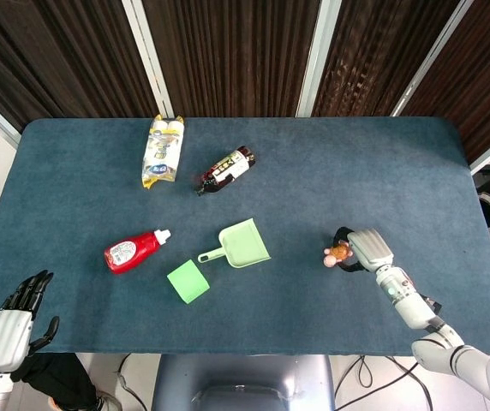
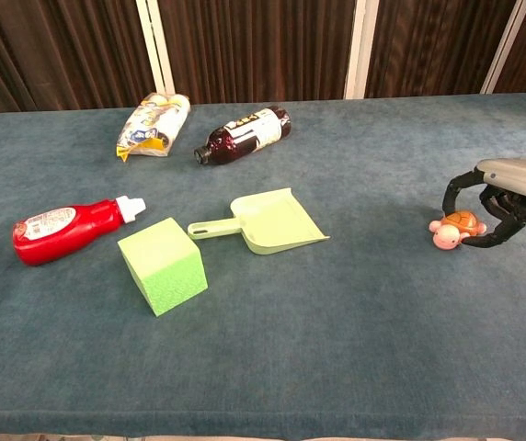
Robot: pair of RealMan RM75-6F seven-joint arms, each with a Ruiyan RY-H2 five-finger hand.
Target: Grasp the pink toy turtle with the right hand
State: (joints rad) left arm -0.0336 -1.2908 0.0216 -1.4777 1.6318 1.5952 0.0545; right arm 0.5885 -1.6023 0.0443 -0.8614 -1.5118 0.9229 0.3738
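The pink toy turtle (image 1: pixel 338 253) (image 2: pixel 455 228), with an orange-brown shell, sits on the blue table toward the right front. My right hand (image 1: pixel 367 247) (image 2: pixel 508 178) is down at the table on its right side. Its dark fingers arch down around the shell on both sides, partly hiding the turtle in the head view. The turtle still rests on the cloth, and I see no firm pinch on it. My left hand (image 1: pixel 10 328) hangs off the table's front-left corner with fingers apart and nothing in it; only the head view shows it.
A green dustpan (image 1: pixel 244 243) (image 2: pixel 273 222) and a green sponge cube (image 1: pixel 188 282) (image 2: pixel 163 265) lie mid-table. A red sauce bottle (image 1: pixel 132 251) (image 2: pixel 64 230) lies to their left. A dark bottle (image 1: pixel 226 169) (image 2: pixel 245 133) and a snack bag (image 1: pixel 162 151) (image 2: pixel 154 123) lie at the back.
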